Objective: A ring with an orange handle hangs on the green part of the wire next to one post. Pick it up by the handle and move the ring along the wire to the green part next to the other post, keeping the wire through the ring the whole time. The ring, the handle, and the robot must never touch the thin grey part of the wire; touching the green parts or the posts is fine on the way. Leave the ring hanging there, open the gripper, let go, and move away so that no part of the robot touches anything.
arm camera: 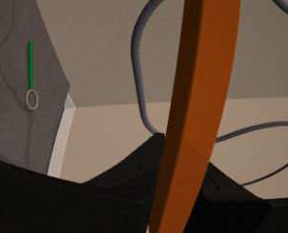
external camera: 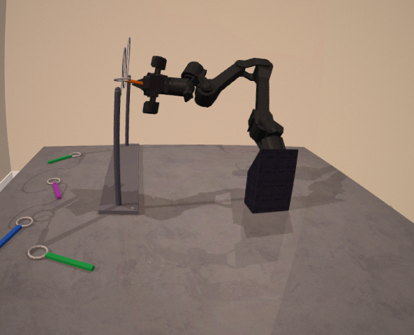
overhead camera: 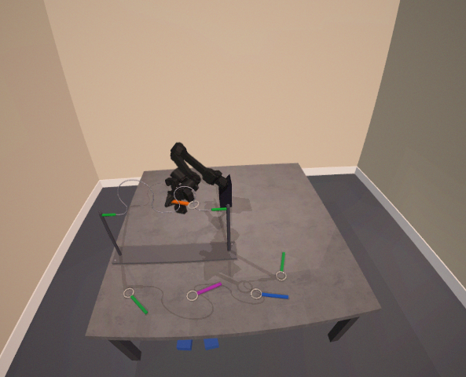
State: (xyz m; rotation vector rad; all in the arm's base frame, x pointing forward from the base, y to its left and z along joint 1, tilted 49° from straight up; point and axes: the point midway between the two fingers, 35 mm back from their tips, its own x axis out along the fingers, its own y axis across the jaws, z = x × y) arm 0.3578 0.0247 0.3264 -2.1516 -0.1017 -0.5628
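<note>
The orange handle (overhead camera: 181, 202) (external camera: 135, 82) (arm camera: 207, 73) is gripped near its outer end by my gripper (overhead camera: 174, 202) (external camera: 140, 83) (arm camera: 165, 142), which is shut on it. The pale ring (overhead camera: 198, 203) (external camera: 114, 79) lies nearly flat around the grey wire (overhead camera: 159, 211) (arm camera: 136, 63), between the wire's round loop and the right green part (overhead camera: 218, 209) in the top view. Whether ring and wire touch cannot be told. The other green part (overhead camera: 108, 214) is at the far left post (overhead camera: 111, 235). The right post (overhead camera: 228, 231) (external camera: 117, 144) stands nearer the robot base.
The grey base plate (overhead camera: 171, 253) (external camera: 105, 211) joins the posts. Beyond it on the table lie two green-handled rings, a magenta-handled (overhead camera: 209, 288) (external camera: 56, 190) one and a blue-handled (overhead camera: 275, 295) (external camera: 7, 238) one. The wire's loops rise close to my gripper.
</note>
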